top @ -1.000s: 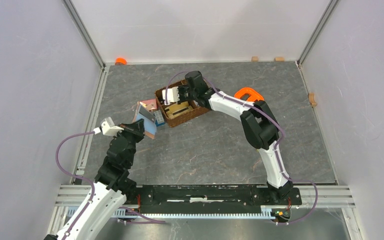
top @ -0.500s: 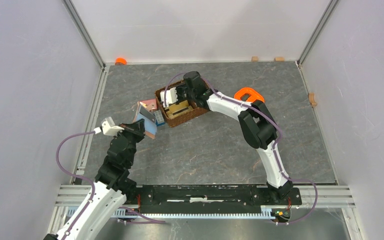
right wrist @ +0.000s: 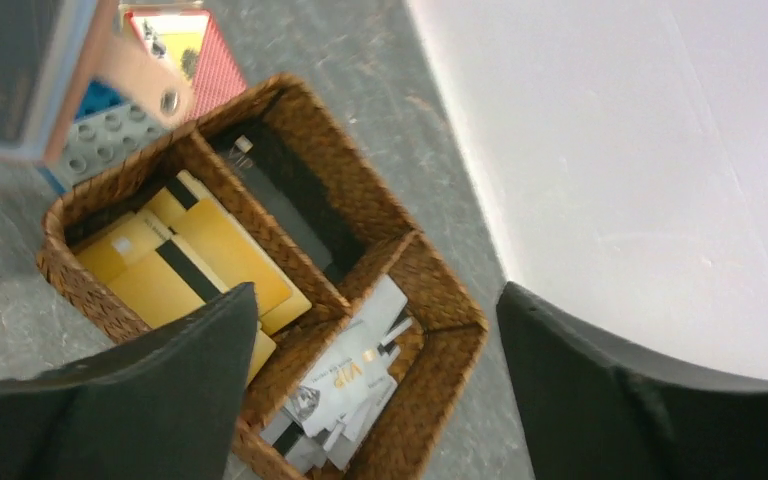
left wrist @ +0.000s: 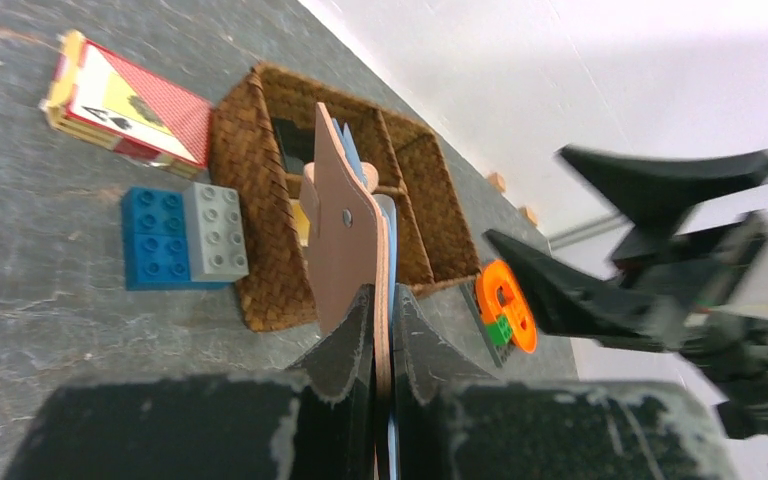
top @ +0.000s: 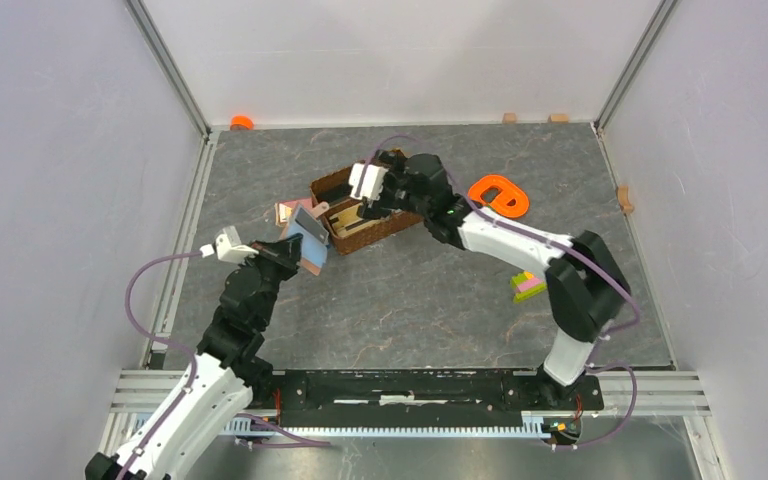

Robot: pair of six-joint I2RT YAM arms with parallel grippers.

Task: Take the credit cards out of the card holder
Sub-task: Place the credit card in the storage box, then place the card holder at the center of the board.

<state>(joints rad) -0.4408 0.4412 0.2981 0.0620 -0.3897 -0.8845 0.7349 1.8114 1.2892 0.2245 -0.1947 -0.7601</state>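
Tan card holder (left wrist: 345,235), dark grey credit card inside, clamped by left gripper (left wrist: 381,305); right gripper (right wrist: 372,296), jaws apart, has shifted rightward.

walls (top: 60,150) — plain white, three sides | tabletop (top: 410,290) — grey marbled | aluminium rails (top: 192,200) along edges

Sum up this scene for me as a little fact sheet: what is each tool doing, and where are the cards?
Left tool: shut on the card holder, held on edge beside the basket
Credit card: dark grey, inside the card holder
Right tool: open, above the basket
Basket: yellow cards and silver cards in separate compartments
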